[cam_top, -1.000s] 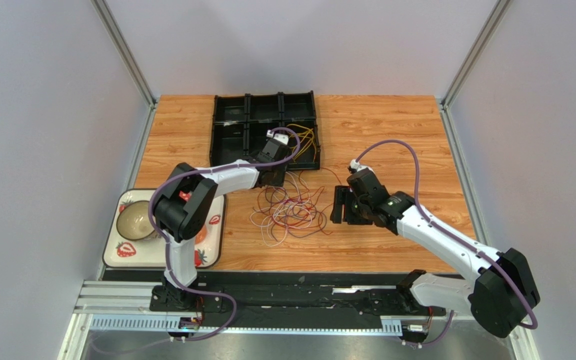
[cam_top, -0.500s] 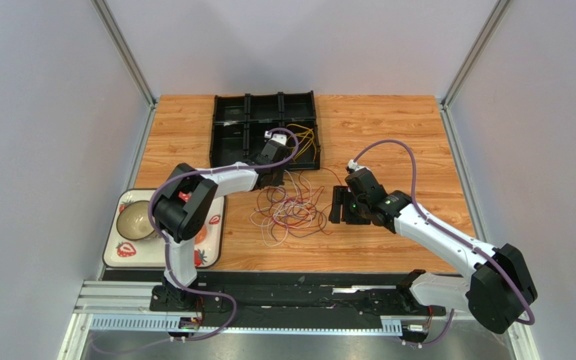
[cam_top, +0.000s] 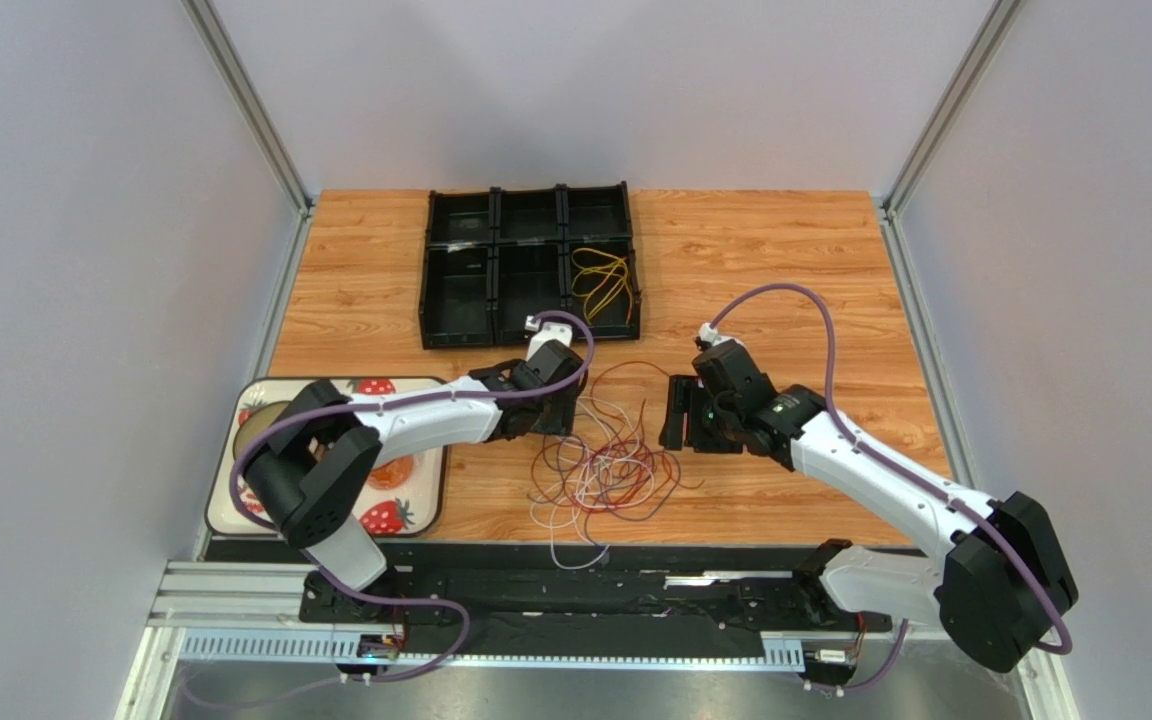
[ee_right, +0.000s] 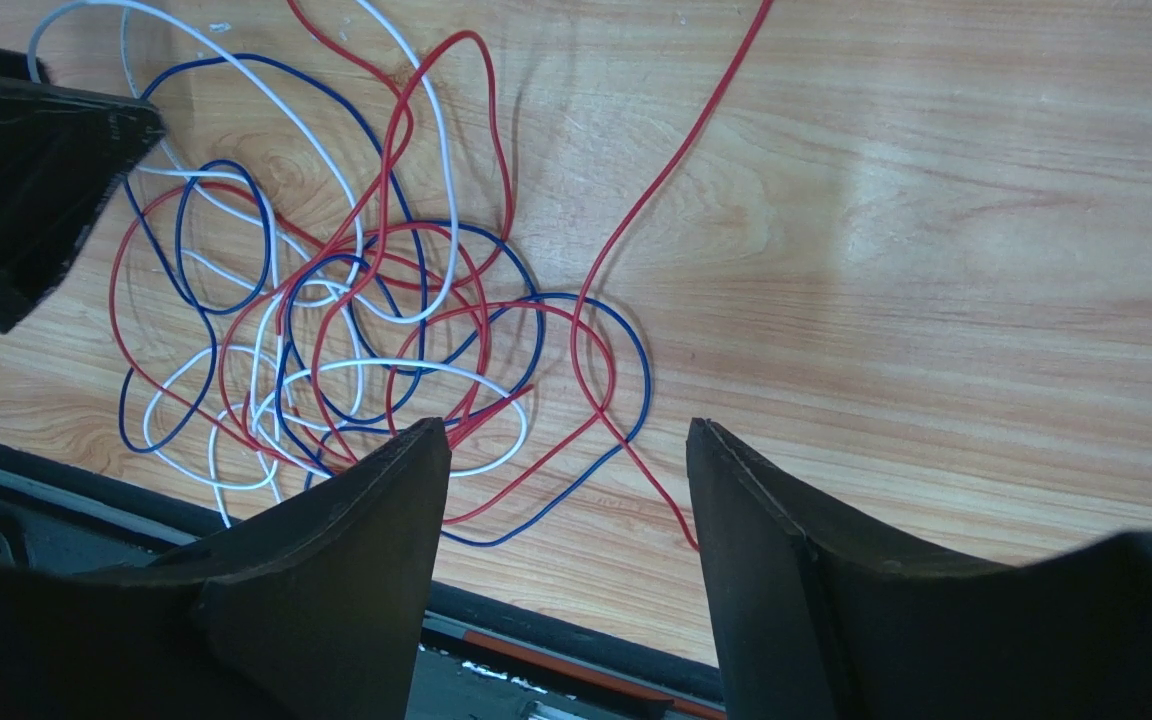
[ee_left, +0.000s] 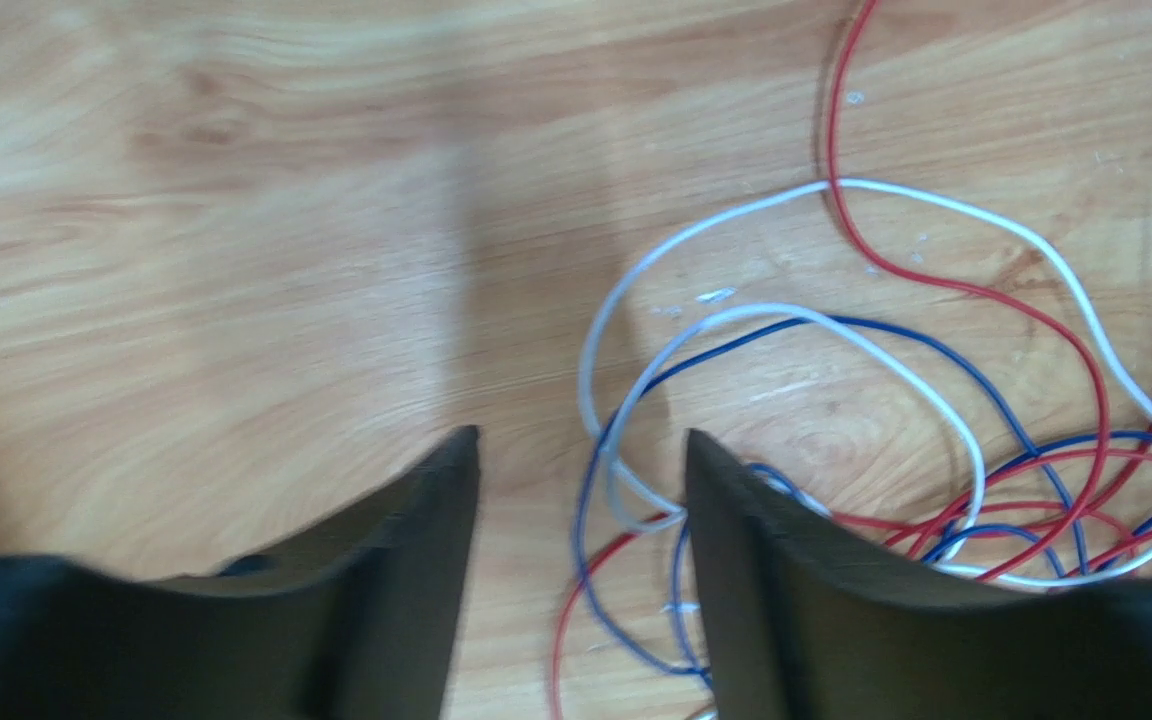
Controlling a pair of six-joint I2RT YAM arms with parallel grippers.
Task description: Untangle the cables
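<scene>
A tangle of thin red, blue and white cables point(cam_top: 608, 468) lies on the wooden table between my two grippers. In the left wrist view, its loops point(ee_left: 898, 405) spread to the right, and some strands lie on the table between the open fingers. My left gripper point(cam_top: 563, 411) point(ee_left: 579, 438) hovers at the tangle's far-left edge, open and holding nothing. My right gripper point(cam_top: 675, 414) point(ee_right: 567, 428) stands open just right of the tangle point(ee_right: 357, 330), also holding nothing. A separate bundle of yellow cables point(cam_top: 602, 281) rests in the black tray's near-right compartment.
The black compartment tray point(cam_top: 432, 285) sits at the back centre. A strawberry-patterned plate point(cam_top: 414, 488) lies at the near left, partly under my left arm. A black rail point(cam_top: 687, 570) runs along the near table edge, close to the tangle.
My left arm has pulled back from the tray's edge toward the near side. The tangle has shifted nearer and slightly right. The right arm has barely moved.
</scene>
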